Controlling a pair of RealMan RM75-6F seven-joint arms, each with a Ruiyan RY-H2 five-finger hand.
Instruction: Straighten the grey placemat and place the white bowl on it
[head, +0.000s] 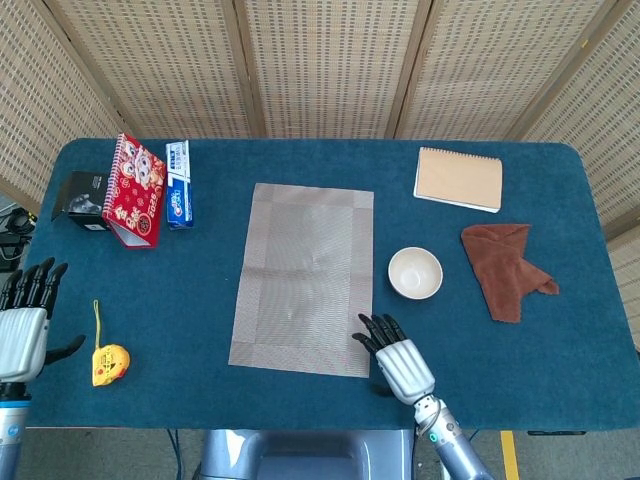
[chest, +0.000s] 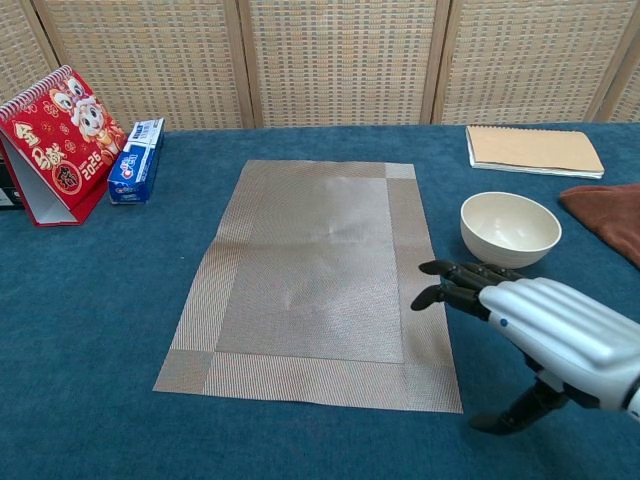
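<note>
The grey placemat (head: 304, 278) (chest: 315, 276) lies flat mid-table, slightly skewed with its long side running away from me. To its right stands the white bowl (head: 415, 273) (chest: 509, 228), upright and empty. My right hand (head: 399, 362) (chest: 545, 327) hovers open, fingers spread, at the mat's near right corner, its fingertips (chest: 432, 283) over the mat's right border, short of the bowl. My left hand (head: 24, 323) is open with fingers apart at the table's left edge, seen only in the head view.
A red calendar (head: 134, 190) (chest: 58, 140), a blue box (head: 178, 184) (chest: 134, 160) and a black box (head: 84, 200) stand at the back left. A yellow tape measure (head: 109, 363) lies near my left hand. A notebook (head: 459, 178) (chest: 533, 150) and brown cloth (head: 506, 266) (chest: 608, 215) lie right.
</note>
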